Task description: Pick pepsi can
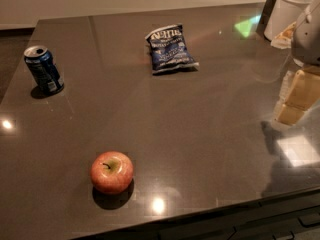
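Note:
The pepsi can (44, 69) is a dark blue can with a silver top. It stands upright near the left edge of the dark countertop (200, 114). My gripper (296, 100) hangs at the far right edge of the view, with cream-coloured fingers above the right side of the countertop. It is far from the can, across the whole width of the surface. Nothing shows between its fingers.
A blue crinkled chip bag (170, 49) lies flat at the back middle. A red apple (111, 172) sits near the front edge. A white container (290, 9) stands at the back right corner. The counter's front edge runs along the bottom.

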Action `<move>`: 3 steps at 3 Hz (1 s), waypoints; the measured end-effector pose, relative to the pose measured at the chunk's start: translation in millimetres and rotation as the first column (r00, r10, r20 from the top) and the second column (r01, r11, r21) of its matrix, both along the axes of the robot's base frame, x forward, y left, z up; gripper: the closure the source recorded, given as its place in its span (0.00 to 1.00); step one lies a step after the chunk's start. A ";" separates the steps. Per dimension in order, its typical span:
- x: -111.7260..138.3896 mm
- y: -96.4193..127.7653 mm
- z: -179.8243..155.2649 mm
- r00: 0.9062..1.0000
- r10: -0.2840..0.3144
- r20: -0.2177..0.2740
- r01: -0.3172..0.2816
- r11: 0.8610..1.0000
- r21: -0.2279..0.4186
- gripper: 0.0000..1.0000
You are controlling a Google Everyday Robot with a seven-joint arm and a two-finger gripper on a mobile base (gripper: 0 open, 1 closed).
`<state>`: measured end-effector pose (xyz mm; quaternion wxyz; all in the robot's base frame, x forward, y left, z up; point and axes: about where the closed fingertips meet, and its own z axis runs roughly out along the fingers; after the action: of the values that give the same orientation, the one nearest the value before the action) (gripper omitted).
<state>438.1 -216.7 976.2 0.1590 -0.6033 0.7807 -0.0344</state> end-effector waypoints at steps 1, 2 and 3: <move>0.2 0.2 0.6 1.000 -0.001 0.002 0.001 1.000 0.000 0.00; 14.8 11.9 -2.8 1.000 0.008 0.002 -0.008 1.000 0.027 0.00; 41.1 35.6 -8.6 1.000 0.007 0.006 -0.007 0.995 0.101 0.00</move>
<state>479.2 -181.1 967.6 0.1918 -0.5971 0.7789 0.0040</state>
